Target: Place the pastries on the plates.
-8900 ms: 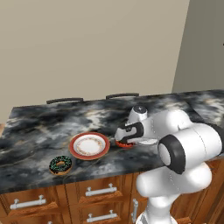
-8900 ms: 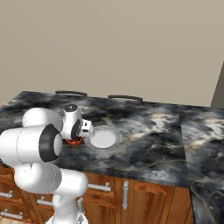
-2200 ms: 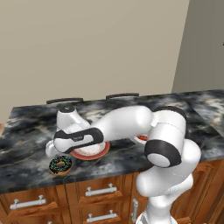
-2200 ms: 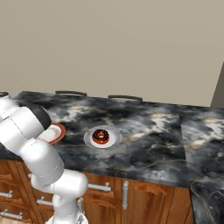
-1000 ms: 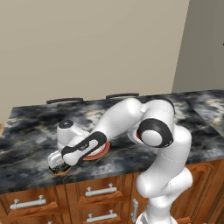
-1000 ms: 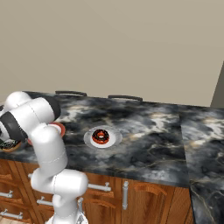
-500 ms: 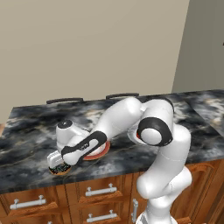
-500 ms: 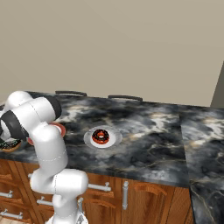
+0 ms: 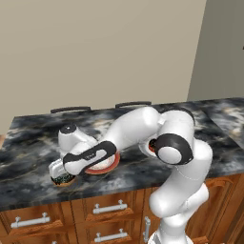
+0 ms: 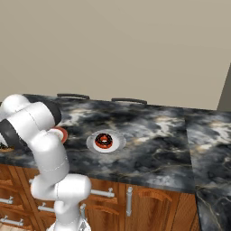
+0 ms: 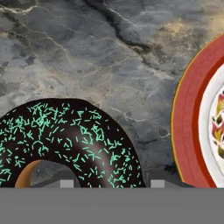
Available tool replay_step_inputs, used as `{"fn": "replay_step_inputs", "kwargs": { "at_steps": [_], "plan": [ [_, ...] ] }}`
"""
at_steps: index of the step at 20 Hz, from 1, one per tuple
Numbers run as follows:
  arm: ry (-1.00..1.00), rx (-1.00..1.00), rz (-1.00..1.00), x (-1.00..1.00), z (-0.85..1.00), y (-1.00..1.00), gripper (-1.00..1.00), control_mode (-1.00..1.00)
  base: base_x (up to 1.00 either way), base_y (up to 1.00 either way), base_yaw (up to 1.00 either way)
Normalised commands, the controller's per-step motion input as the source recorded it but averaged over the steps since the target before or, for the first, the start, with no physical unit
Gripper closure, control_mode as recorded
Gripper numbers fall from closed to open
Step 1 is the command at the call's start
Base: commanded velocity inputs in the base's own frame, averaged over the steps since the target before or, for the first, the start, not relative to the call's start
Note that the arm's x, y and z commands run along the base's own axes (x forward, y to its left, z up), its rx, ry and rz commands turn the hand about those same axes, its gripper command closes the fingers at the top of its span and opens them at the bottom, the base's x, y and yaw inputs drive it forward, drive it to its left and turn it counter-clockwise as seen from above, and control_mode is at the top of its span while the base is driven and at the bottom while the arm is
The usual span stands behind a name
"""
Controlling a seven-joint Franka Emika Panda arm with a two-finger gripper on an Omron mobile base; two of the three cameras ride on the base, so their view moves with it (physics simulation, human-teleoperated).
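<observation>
The green-sprinkled donut (image 11: 65, 140) is held just above the dark marble counter, large in the hand view. My gripper (image 11: 112, 183) hangs low over its right side, closed on the ring; the two grey fingertips (image 11: 66, 183) stand apart on either side of the ring's right half. From the left base view the gripper (image 9: 58, 172) sits right above that donut (image 9: 63, 180) near the counter's front left edge. The red-rimmed plate (image 11: 190, 131) lies bare just beside it, also partly behind my arm (image 9: 106, 165). The red-sprinkled donut (image 10: 104, 140) rests on the small white plate (image 10: 116, 146).
The marble counter (image 10: 158, 144) runs wide to the right, with wooden drawers (image 9: 102, 209) under its front edge. My forearm (image 9: 128, 131) stretches across the counter's middle towards the left. A beige wall stands behind.
The red-sprinkled donut went from my gripper onto the white plate. My arm then swung left past the red-rimmed plate, and in the last second the hand rose a little with the green-sprinkled donut.
</observation>
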Motion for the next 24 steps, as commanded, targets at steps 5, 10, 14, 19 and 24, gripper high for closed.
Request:
{"fn": "replay_step_inputs", "kwargs": {
  "at_steps": [5, 10, 14, 19, 24],
  "plan": [
    [0.0, 0.01, -0.01, -0.06, 0.86, -0.11, 1.0, -1.0, 0.0, 0.0, 0.0],
    [0.01, 0.01, -0.04, -0.04, 0.89, -0.42, 1.0, -1.0, 0.0, 0.0, 0.0],
    [0.01, -0.01, -0.06, 0.36, 0.15, -0.48, 1.0, -1.0, 0.0, 0.0, 0.0],
    [0.0, 0.0, -0.04, 0.59, -0.06, -0.71, 1.0, -1.0, 0.0, 0.0, 0.0],
    [0.0, 0.0, -0.03, 0.29, -0.05, -0.6, 1.0, -1.0, 0.0, 0.0, 0.0]
  ]
}}
